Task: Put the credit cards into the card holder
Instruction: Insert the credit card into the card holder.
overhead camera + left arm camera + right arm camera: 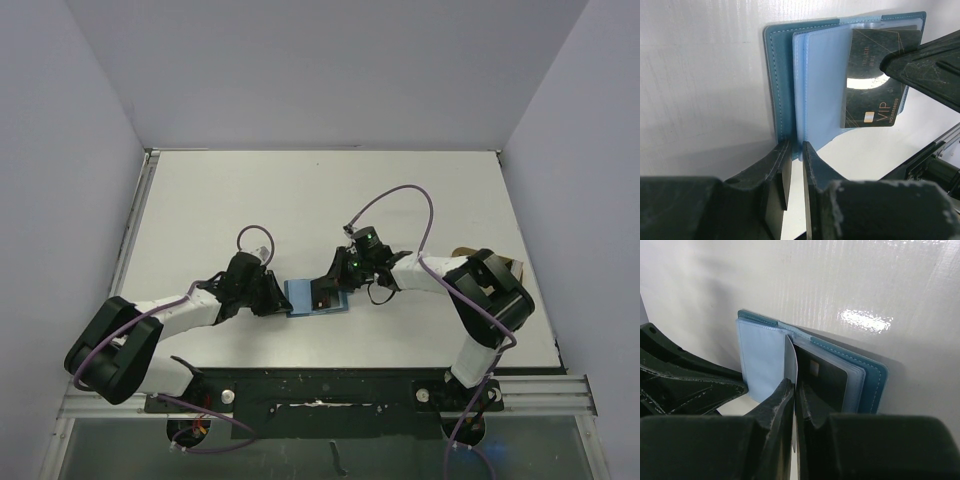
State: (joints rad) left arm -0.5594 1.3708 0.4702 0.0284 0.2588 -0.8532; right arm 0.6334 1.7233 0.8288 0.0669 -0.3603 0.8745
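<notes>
The card holder (300,295) lies open on the white table, teal outside (774,75) and light blue inside (820,85). A black card marked VIP (875,85) stands upright over its clear sleeves, its lower end sticking out; it also shows in the right wrist view (822,377). My left gripper (279,298) is shut on the holder's near edge (795,150). My right gripper (332,283) is shut on the VIP card, which stands upright beside another black card. The other card sits in the sleeves.
A tan object (517,263) lies behind my right arm near the table's right edge. Grey walls close the table at the back and both sides. Purple cables (420,205) loop above both arms.
</notes>
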